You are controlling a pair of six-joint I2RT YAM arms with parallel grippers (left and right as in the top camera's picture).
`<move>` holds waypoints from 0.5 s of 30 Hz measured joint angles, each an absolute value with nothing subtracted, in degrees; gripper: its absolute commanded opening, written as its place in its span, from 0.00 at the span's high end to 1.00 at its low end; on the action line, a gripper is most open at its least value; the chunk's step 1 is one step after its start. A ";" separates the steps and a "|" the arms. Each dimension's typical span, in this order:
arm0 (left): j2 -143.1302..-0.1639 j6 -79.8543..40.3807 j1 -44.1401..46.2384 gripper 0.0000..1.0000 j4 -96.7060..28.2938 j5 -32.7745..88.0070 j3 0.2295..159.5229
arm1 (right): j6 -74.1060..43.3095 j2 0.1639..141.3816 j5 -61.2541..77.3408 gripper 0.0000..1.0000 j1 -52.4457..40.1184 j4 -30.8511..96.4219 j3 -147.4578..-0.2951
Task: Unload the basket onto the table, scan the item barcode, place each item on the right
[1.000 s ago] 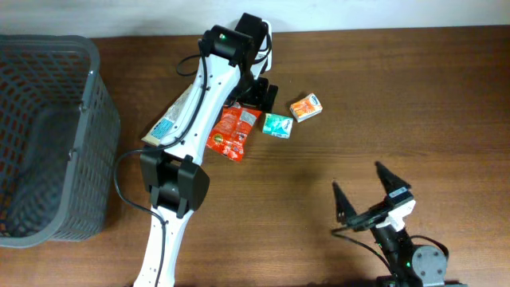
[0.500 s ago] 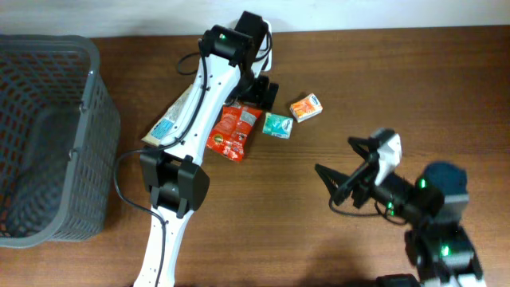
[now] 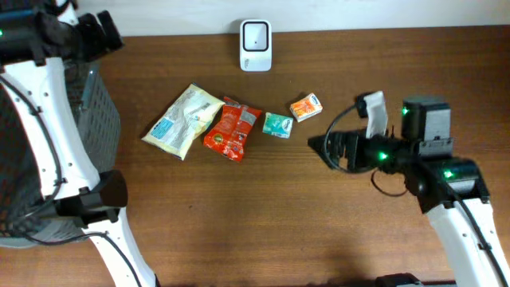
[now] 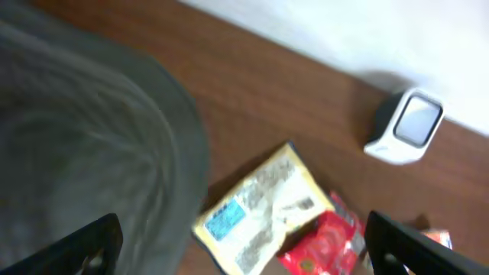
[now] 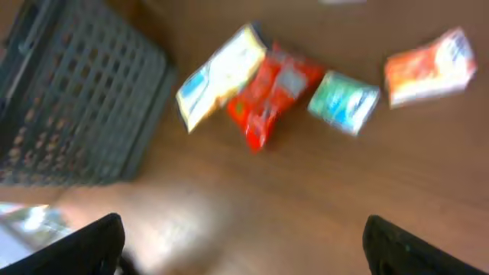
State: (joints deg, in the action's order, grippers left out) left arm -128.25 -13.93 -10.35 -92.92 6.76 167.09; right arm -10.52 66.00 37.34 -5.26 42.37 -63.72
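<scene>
Pickup looks the step in hand: right gripper [image 3: 317, 146], wide and empty like left gripper [image 3: 103, 27], must close on the orange box [image 3: 277, 124] in front of the scanner [image 3: 255, 35].

I am holding my left gripper [image 3: 100, 32] at far left, jaws gaping; my right gripper [image 3: 323, 150] is pointing leftward, jaws likewise gaping, gripping nothing.

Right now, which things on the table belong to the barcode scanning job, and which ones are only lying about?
For the job: white scanner box with dark window; pale yellow plastic packet; red foil packet; small green packet; small orange box.
Lying about: grey plastic mesh basket, as far as I can tell.
</scene>
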 measured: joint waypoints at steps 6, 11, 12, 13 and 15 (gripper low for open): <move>-128.25 -13.93 -12.88 0.01 -91.11 7.31 167.09 | -10.66 70.63 33.58 0.02 -14.00 34.00 -65.14; -128.25 -13.93 -12.95 0.01 -91.31 7.35 167.09 | -12.03 79.13 30.39 0.07 -15.05 24.67 -65.17; -128.25 -13.93 -12.93 0.01 -91.05 7.35 167.09 | -11.79 80.79 28.53 0.07 -15.07 23.88 -65.19; -128.25 -13.91 -12.95 0.01 -91.22 7.46 167.09 | -10.20 84.40 25.21 0.07 -15.38 22.57 -65.19; -128.25 -13.93 -12.95 0.01 -91.37 7.53 167.09 | -5.17 90.35 20.60 0.07 -16.36 17.17 -65.14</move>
State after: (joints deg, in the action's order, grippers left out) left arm -128.25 -13.93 -12.95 -91.37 7.53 167.09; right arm -5.17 90.35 20.60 -16.36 17.17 -65.14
